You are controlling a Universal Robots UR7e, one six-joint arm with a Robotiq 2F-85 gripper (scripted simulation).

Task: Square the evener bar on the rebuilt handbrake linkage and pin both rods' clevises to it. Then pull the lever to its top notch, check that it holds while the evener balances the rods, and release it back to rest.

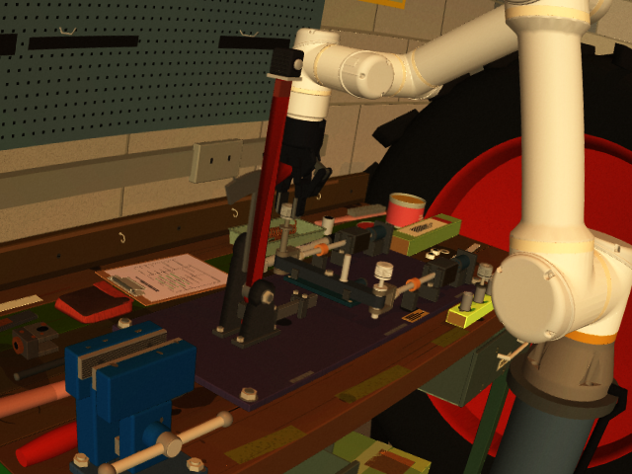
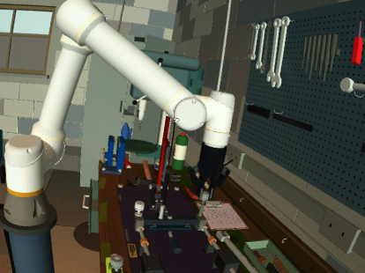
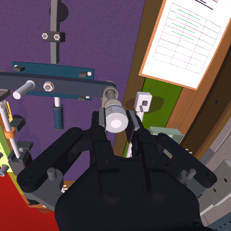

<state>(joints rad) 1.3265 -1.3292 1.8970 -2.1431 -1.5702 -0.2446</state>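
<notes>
On the purple base plate, the dark evener bar [image 1: 326,279] [image 3: 53,86] lies across the two rods. A knurled clevis pin [image 3: 115,120] [image 1: 287,217] is held by its head in my closed gripper [image 3: 116,121] [image 1: 301,196] [image 2: 207,187], at the bar's far end over the clevis there [image 3: 108,91]. A second knurled pin [image 1: 383,278] [image 2: 139,210] stands in the bar's near end. The red handbrake lever [image 1: 268,183] [image 2: 164,152] stands upright on its black bracket [image 1: 252,311]. The far rod carries an orange collar [image 1: 321,249], the near rod another [image 1: 412,283].
Behind the bench is a pegboard wall with a wall socket [image 1: 217,160]. A clipboard [image 1: 163,278] [image 3: 183,41] lies left of the plate. A blue vise [image 1: 127,377] stands at the front left. A red can [image 1: 406,208] and a green box [image 1: 426,233] sit at the right. My own arm's base [image 1: 556,285] is close by.
</notes>
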